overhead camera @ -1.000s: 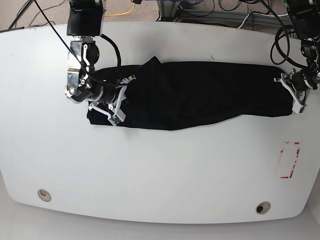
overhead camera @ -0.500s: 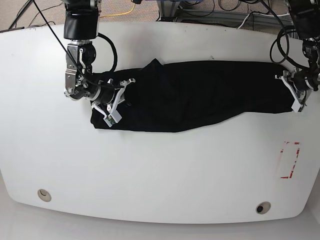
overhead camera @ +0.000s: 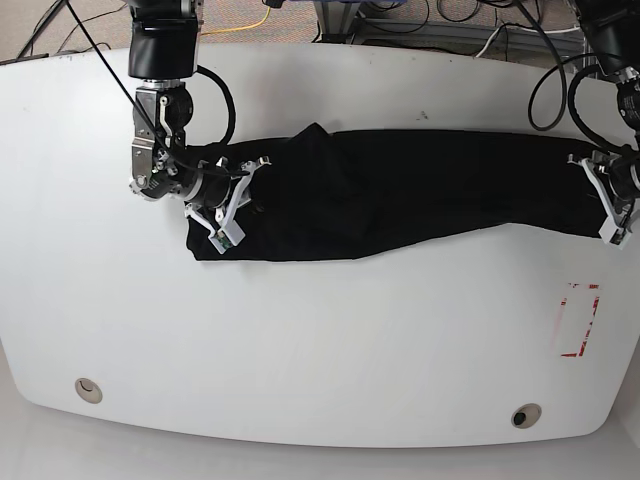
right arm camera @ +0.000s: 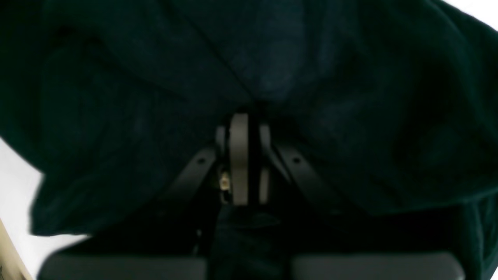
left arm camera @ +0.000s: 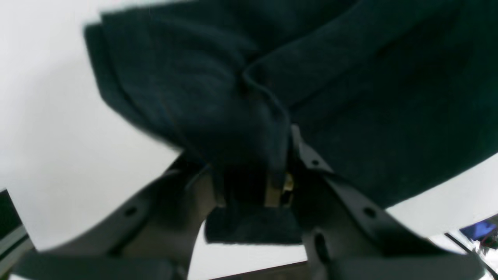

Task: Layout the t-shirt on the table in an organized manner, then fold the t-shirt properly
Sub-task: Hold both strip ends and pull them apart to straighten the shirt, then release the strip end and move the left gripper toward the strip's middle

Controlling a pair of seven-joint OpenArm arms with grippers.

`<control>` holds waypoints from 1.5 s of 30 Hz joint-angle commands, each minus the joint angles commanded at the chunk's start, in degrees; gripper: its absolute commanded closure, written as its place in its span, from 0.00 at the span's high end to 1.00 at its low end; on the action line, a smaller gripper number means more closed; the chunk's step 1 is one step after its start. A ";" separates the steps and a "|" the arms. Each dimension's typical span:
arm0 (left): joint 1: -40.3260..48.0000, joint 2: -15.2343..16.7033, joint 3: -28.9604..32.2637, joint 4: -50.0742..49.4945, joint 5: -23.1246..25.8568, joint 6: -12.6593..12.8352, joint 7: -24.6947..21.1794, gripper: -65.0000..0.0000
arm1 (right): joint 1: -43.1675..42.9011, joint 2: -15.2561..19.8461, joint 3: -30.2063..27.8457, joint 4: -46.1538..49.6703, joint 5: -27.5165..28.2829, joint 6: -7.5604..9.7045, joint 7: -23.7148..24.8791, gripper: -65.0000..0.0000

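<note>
Stretched further since a second ago, the black t-shirt now reaches nearer the tabletop's right edge, pulled by the left gripper, which has shifted right and slightly down. It lies as a long band across the white tabletop's far half. No writing or label can be read anywhere. Wrist views add what the overhead cannot: the left gripper pinches a cloth fold, and the right gripper is clamped narrow on fabric. A red tape rectangle sits near the right edge.
</note>
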 joint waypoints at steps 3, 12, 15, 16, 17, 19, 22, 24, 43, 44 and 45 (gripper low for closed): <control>-0.09 2.55 0.18 2.46 0.00 0.00 1.63 0.17 | 0.00 0.00 0.00 0.00 0.00 0.00 0.00 0.05; -0.18 11.43 4.13 7.12 0.00 0.00 1.63 0.17 | 0.09 -0.09 0.00 0.00 0.00 0.00 -0.09 0.05; -0.26 13.63 6.07 7.74 0.00 0.00 1.63 0.17 | 0.09 -0.09 0.00 0.00 0.00 0.00 -0.09 0.05; -0.70 14.68 6.95 8.18 0.00 0.00 1.63 0.17 | 0.09 -0.09 0.00 0.00 0.00 0.00 -0.09 0.05; -0.88 15.30 7.21 8.26 0.00 0.00 1.63 0.17 | 0.09 -0.09 0.00 0.00 0.00 0.00 -0.09 0.05; -1.23 17.14 8.09 8.26 0.00 0.00 1.63 0.17 | 0.09 -0.09 0.00 0.00 0.00 0.00 -0.09 0.05; -1.41 20.04 9.14 8.26 0.09 0.00 1.63 0.17 | 0.09 -0.18 0.00 0.00 0.00 0.00 -0.09 0.05; -2.11 22.24 10.20 8.26 0.09 0.00 1.63 0.17 | 0.18 -0.18 0.00 0.00 0.00 0.00 -0.09 0.05; -2.99 29.45 17.14 7.82 0.35 0.00 1.49 0.18 | 0.18 -0.18 0.00 0.00 0.09 0.00 -0.18 0.05; -2.99 29.36 17.14 7.82 0.26 0.00 1.58 0.18 | 0.18 -0.18 0.00 0.00 0.00 0.00 -0.18 0.05; -3.08 29.27 17.05 7.82 0.18 0.00 1.58 0.18 | 0.18 -0.18 0.00 0.00 0.00 0.00 -0.18 0.05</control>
